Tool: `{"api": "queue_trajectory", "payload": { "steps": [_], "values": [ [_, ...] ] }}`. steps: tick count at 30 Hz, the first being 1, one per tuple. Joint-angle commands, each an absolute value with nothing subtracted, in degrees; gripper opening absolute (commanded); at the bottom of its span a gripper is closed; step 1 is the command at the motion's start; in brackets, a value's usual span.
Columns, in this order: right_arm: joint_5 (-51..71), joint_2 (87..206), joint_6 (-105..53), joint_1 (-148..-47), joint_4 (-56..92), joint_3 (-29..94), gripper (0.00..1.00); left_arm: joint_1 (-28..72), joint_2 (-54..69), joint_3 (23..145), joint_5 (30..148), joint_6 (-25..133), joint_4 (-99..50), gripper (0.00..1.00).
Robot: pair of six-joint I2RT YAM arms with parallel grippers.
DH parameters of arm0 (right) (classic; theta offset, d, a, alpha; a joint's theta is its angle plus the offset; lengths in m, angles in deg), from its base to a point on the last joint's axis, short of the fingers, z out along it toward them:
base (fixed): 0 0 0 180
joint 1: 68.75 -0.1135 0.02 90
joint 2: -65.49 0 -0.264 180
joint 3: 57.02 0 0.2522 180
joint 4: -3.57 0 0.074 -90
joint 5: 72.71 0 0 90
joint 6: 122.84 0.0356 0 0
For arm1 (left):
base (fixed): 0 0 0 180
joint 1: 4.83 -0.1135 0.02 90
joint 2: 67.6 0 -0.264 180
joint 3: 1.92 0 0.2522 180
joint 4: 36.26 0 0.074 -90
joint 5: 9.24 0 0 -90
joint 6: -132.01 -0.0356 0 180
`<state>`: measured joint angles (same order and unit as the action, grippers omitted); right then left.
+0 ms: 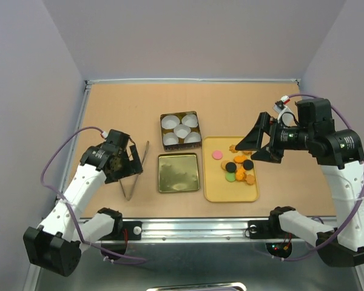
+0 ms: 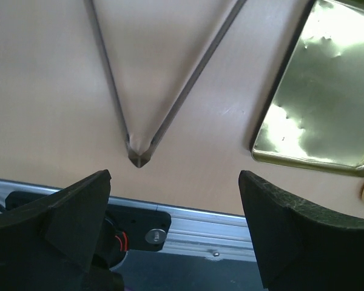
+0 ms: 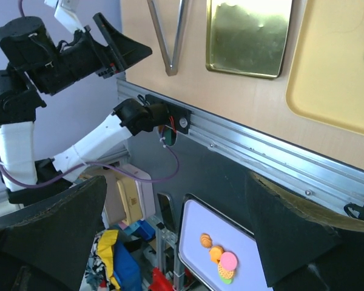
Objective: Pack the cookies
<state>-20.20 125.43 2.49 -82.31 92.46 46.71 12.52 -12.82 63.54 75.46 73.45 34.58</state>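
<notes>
On the table (image 1: 121, 103), two arms face the work. Left gripper (image 2: 173, 176): fingers spread wide and empty, poised above the joined end of the tongs (image 2: 136, 154), probably to lift them as the picking tool. Right gripper (image 1: 247, 151): likewise spread and empty, held over the far edge of the tray (image 1: 230, 195). Lid (image 1: 178, 173) lies beside the tray, off the tin (image 1: 181, 114), so the five liners (image 1: 182, 130) stand exposed to receive the cookies (image 1: 239, 165). All of these sit loose on the tray, none packed.
</notes>
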Motion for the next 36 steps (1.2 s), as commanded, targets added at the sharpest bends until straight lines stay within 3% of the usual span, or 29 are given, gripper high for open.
{"api": "queue_trajectory", "payload": {
  "steps": [1,18,36],
  "values": [
    [-19.45,124.11,0.47,-82.46,93.62,46.12,1.0,16.96,-10.04,60.54,74.69,72.33,29.71,0.99],
    [-21.03,124.11,-1.11,-82.64,94.85,44.72,1.0,16.97,1.65,58.42,68.45,78.03,29.26,0.99],
    [-20.5,124.72,-1.81,-84.92,94.76,44.98,1.0,14.69,10.79,56.75,70.83,78.13,27.59,0.98]
  ]
}}
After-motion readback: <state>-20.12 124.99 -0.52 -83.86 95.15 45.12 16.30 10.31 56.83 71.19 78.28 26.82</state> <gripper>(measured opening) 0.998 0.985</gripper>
